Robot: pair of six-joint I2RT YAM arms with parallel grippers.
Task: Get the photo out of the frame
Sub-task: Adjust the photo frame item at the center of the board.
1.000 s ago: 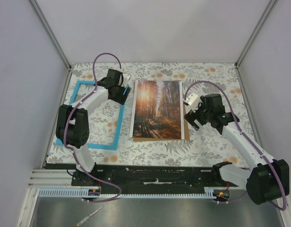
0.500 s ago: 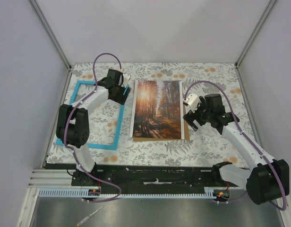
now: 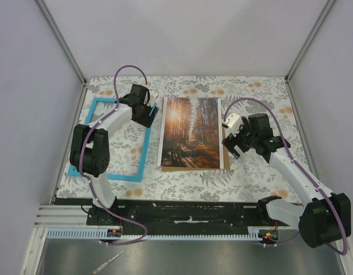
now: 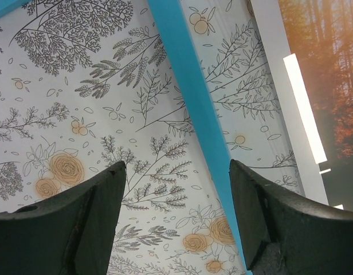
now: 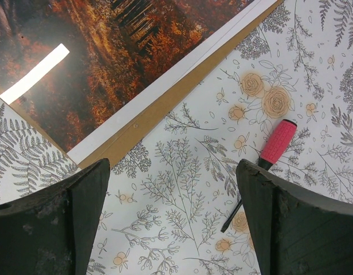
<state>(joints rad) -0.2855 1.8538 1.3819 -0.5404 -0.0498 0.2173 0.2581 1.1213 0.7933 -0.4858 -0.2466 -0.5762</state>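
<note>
Lying beside the frame (image 3: 145,150), the photo (image 3: 191,133) is resting on the table (image 3: 251,172); left fingers (image 4: 67,223) and right fingers (image 5: 50,223) are hovering released.

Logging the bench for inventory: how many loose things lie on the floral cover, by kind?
Photo: 1
Blue frame: 1
Red-handled tool: 1
Brown board: 1
Total: 4

L arm (image 3: 110,121) reaches fwd from its base, elbow folded up, wrist turned inward. Left end effector (image 4: 175,172) points down, jaws well apart, gripping nothing. R arm (image 3: 295,170) stretches fwd and inward; right end effector (image 5: 173,169) points down, jaws wide apart, also gripping nothing.
</note>
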